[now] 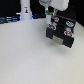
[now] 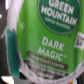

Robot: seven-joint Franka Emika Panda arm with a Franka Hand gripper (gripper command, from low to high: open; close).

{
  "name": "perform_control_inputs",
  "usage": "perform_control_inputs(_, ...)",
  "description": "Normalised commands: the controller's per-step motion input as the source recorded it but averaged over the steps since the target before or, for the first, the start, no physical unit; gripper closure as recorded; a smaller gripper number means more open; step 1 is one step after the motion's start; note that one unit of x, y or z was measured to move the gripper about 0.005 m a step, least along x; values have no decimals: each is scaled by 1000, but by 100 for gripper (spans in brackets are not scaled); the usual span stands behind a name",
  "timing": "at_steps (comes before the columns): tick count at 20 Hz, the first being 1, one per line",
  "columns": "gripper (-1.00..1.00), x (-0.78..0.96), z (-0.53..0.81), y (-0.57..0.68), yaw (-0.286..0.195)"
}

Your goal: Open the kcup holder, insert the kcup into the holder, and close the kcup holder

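Up close — glossy green foil kcup [image 2: 47, 37] lid (round), white lettering.

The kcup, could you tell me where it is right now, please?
The kcup fills the wrist view, right at the gripper; in the exterior view the arm is over the kcup holder, right of centre.

1. The table [image 1: 25, 57] is a plain white surface that fills most of the exterior view, kinda blurry overall.
2. The kcup holder [image 1: 59, 33] sits right on it, toward the exterior view's right. It's a black boxy unit with round pod slots showing on top.
3. The robot arm's white base stands upright at the far edge, toward the exterior view's left, well apart from the holder.
4. Some dark clutter [image 1: 9, 19] lines the back edge near that base, too fuzzy to tell what it is.
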Motion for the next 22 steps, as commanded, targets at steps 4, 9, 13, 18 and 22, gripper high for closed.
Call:
perform_control_inputs(4,100,461,565,418,-5)
perform_control_inputs(9,100,571,422,488,-16)
perform_control_inputs(13,100,568,341,536,-22)
perform_control_inputs(18,100,535,239,553,-18)
perform_control_inputs(22,100,209,71,253,3)
